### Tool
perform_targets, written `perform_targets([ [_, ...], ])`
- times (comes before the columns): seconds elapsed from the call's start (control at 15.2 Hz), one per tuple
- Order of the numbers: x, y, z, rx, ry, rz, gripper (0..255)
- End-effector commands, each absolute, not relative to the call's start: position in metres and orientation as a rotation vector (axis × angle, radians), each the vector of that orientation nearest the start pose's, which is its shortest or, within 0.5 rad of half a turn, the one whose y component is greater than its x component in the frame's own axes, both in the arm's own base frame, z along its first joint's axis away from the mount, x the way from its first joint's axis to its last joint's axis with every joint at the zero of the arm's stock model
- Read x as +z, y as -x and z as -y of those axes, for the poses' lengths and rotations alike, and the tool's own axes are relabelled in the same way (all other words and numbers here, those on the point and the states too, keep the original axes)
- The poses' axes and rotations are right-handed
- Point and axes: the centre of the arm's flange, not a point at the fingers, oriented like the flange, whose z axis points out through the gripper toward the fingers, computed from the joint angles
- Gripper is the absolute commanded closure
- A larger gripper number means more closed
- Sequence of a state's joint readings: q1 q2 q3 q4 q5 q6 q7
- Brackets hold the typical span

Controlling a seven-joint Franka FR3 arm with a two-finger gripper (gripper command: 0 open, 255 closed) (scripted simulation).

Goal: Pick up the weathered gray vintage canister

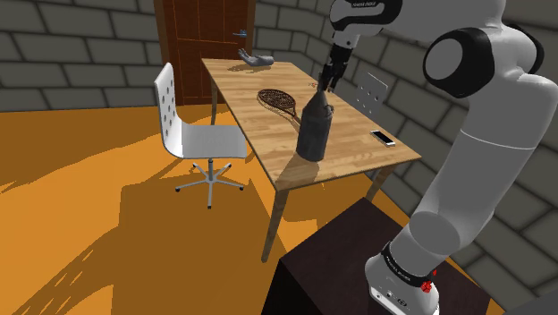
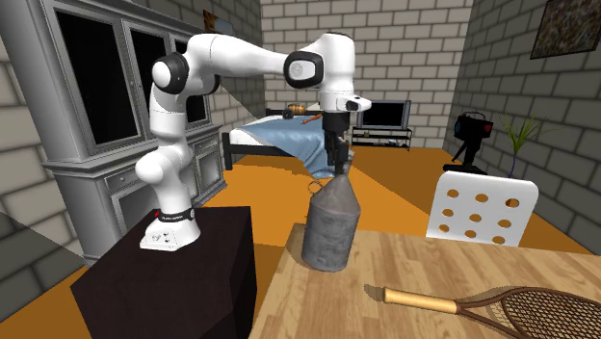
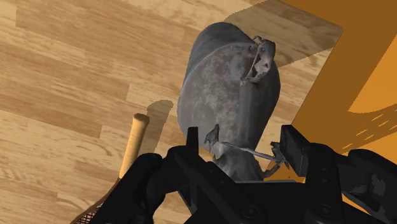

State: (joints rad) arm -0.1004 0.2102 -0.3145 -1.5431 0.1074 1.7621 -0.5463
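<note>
A weathered grey canister [image 1: 313,130] with a cone-shaped top and a thin wire handle stands upright near the edge of the wooden table [image 1: 259,143] that is closest to the stand. In the second exterior view the canister [image 2: 330,226] is at the table's left corner. My black gripper [image 1: 329,84] hangs straight down just over its neck; the second exterior view has the gripper [image 2: 337,164] right at the canister's tip. From the wrist, the gripper [image 3: 242,145] is open, fingers apart on either side of the canister [image 3: 222,89] top and its wire handle, not clasping it.
A racket [image 1: 277,100] lies on the table beyond the canister, its handle [image 3: 132,146] close by. A phone [image 1: 384,137] lies toward the shoulder view's right edge, a grey object [image 1: 257,59] at the far end. A white swivel chair [image 1: 192,134] stands beside the table. The dark stand [image 1: 331,268] is near.
</note>
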Motion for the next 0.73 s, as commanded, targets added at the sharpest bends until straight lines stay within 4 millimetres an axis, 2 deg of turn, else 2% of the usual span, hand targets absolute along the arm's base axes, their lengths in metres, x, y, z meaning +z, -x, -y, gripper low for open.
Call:
perform_targets([
  [0.0, 0.549, -0.584, 0.228, -0.066, 3.11, 0.185, 255],
  [0.53, 0.592, -0.584, 0.228, -0.066, 3.11, 0.185, 255],
  [0.66, 0.592, -0.584, 0.228, -0.066, 3.11, 0.185, 255],
])
